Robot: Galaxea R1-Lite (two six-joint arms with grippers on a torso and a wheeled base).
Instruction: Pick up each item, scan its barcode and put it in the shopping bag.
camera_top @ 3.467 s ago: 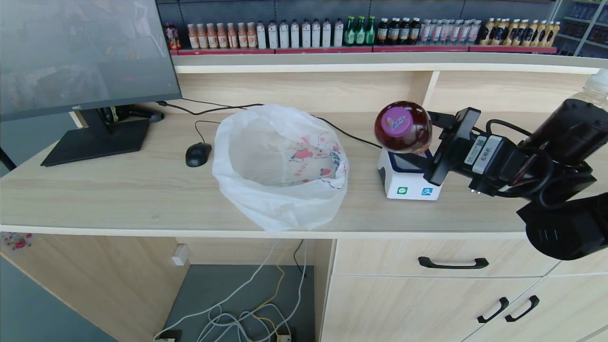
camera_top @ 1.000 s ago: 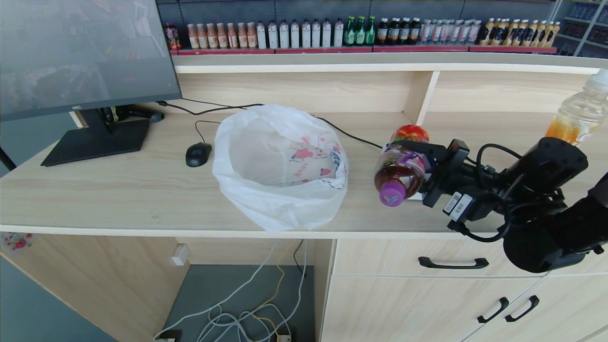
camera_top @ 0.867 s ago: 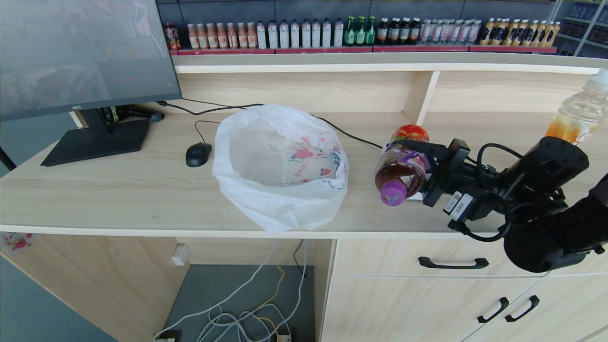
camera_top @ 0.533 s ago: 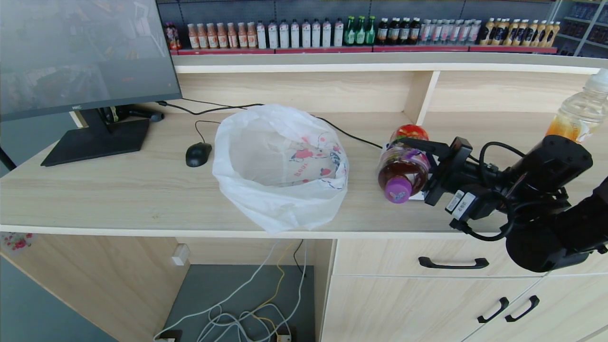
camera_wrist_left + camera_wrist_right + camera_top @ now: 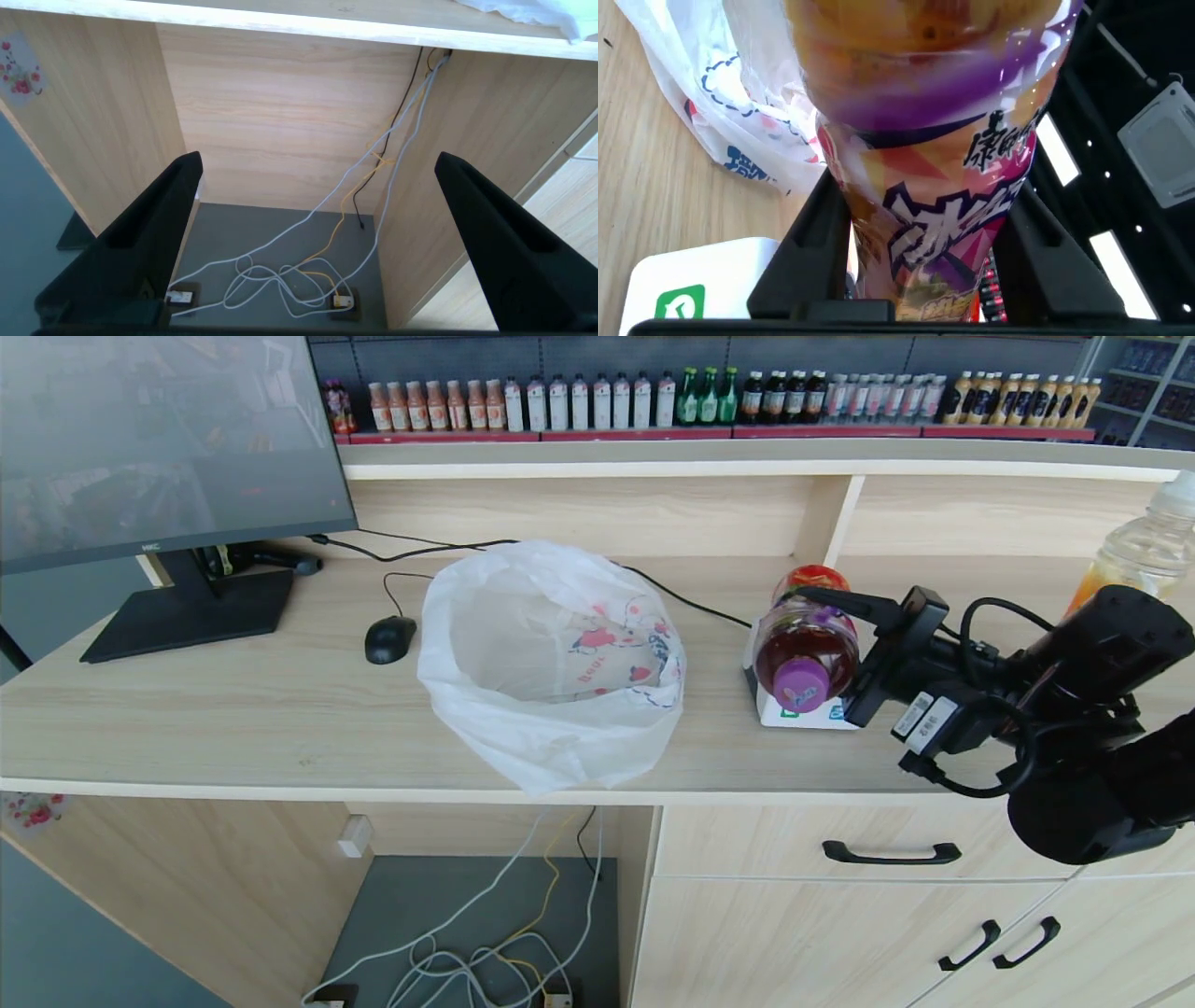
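My right gripper point(image 5: 845, 635) is shut on a dark drink bottle point(image 5: 807, 639) with a purple cap and a colourful label, held lying sideways just over the white barcode scanner point(image 5: 803, 713) on the counter's right. The cap points toward me. In the right wrist view the bottle point(image 5: 943, 159) sits between both black fingers point(image 5: 808, 252), with the scanner's point(image 5: 701, 294) white top beside it. The white shopping bag point(image 5: 551, 658) stands open at the counter's middle, left of the bottle. My left gripper point(image 5: 318, 243) hangs open below the counter, facing the cabinet recess.
A monitor point(image 5: 159, 439) and black mouse point(image 5: 389, 637) are on the counter's left. A cable point(image 5: 672, 595) runs behind the bag. Another bottle with orange drink point(image 5: 1139, 555) stands at the far right. Drawers with black handles point(image 5: 890, 852) lie below. Loose cables point(image 5: 308, 271) lie on the floor.
Since 3.5 s ago the right gripper tipped the bottle over and lowered it in front of the scanner; in the last second it has lifted slightly up and to the right, uncovering the scanner's front.
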